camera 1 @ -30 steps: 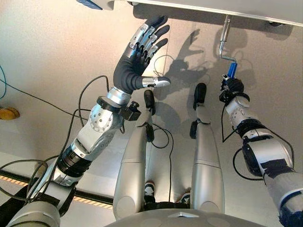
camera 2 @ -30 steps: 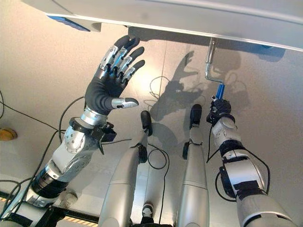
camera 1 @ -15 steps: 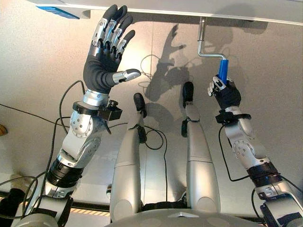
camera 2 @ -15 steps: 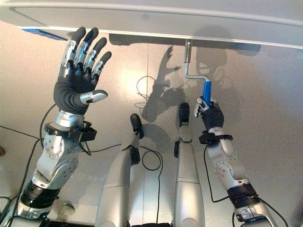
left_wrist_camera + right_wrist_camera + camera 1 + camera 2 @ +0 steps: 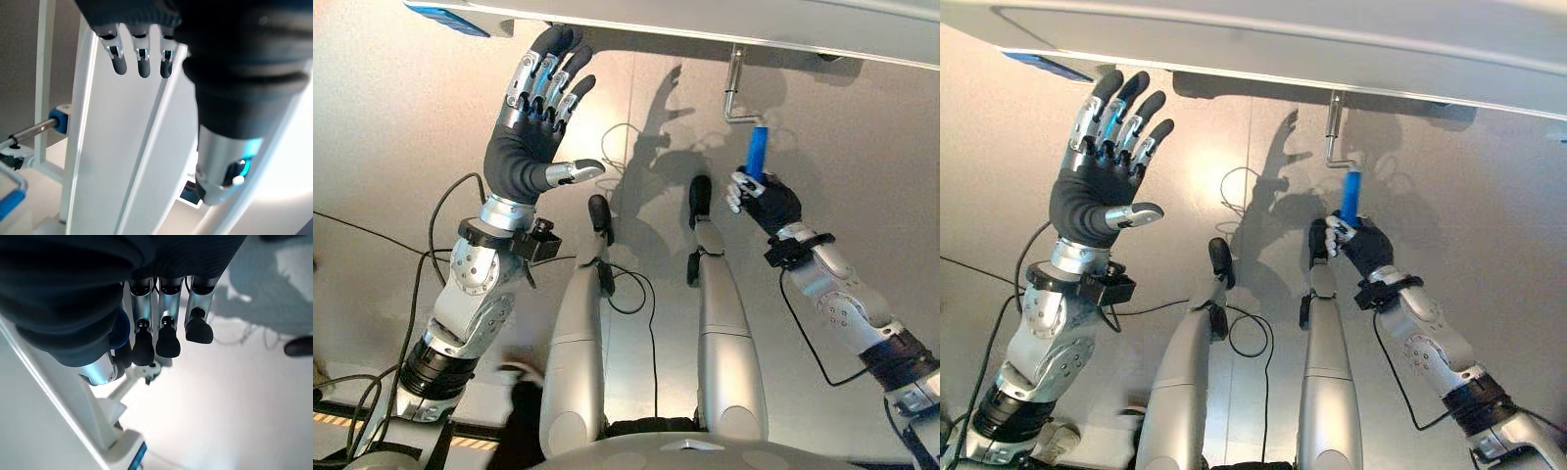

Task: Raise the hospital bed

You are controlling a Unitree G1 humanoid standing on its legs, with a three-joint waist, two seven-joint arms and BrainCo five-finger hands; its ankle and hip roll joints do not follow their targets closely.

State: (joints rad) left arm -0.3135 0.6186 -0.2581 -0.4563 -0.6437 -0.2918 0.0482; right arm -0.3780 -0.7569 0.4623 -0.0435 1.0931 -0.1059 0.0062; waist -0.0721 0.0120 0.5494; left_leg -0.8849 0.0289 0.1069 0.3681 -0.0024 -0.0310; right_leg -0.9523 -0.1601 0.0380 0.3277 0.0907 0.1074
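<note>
Mid-task at the hospital bed [image 5: 724,22]: right hand [image 5: 766,201] curled round the blue crank handle [image 5: 756,154] at two o'clock, beneath the frame edge. Left hand [image 5: 530,137] spread wide at ten o'clock, holding nothing. Cranking apparently under way; amount remaining impossible to judge.

Hospital bed [image 5: 724,22] frame edge runs pale grey along the far side. Its metal crank [image 5: 736,90] hangs down on the right, blue handle [image 5: 757,155] held in my right hand [image 5: 766,201].
</note>
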